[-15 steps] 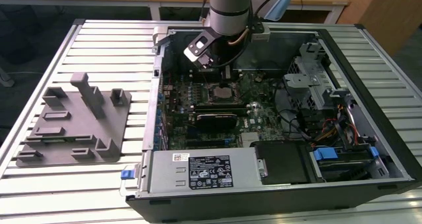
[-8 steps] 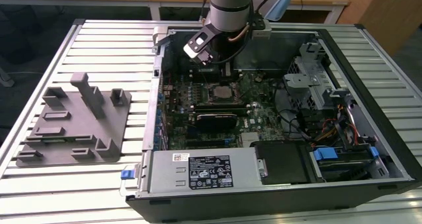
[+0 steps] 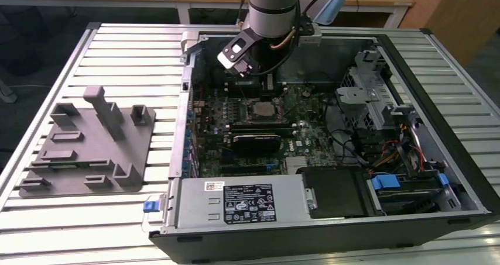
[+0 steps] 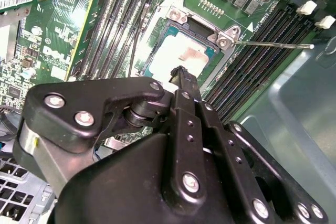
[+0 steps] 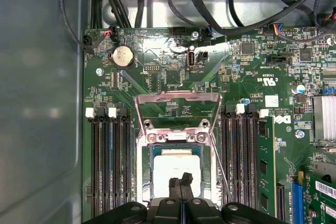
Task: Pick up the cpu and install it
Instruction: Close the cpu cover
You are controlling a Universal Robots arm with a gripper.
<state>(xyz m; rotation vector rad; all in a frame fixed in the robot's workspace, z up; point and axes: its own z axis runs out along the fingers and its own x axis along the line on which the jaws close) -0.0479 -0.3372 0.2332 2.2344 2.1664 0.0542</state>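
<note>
The cpu [image 5: 176, 167] is a silvery square lying flat in the motherboard socket, also seen in the second wrist view [image 4: 181, 51] and the exterior view [image 3: 262, 108]. The socket's metal load frame [image 5: 177, 106] stands flipped open and its thin lever [image 4: 273, 44] sticks out sideways. My gripper [image 5: 181, 181] hangs just above the far edge of the cpu, its two black fingers pressed together with nothing between them. The second wrist view has the gripper [image 4: 181, 73] over the chip's edge. Whether the fingertips touch the lid I cannot tell.
The open computer case [image 3: 469, 177] lies on a slatted metal table [image 3: 117, 54]. Memory slots [image 5: 110, 166] flank the socket on both sides. A black block [image 3: 254, 141], a power supply [image 3: 242, 203] and a drive cage [image 3: 375, 101] crowd the case. A grey fixture [image 3: 86, 142] sits at the exterior view's left.
</note>
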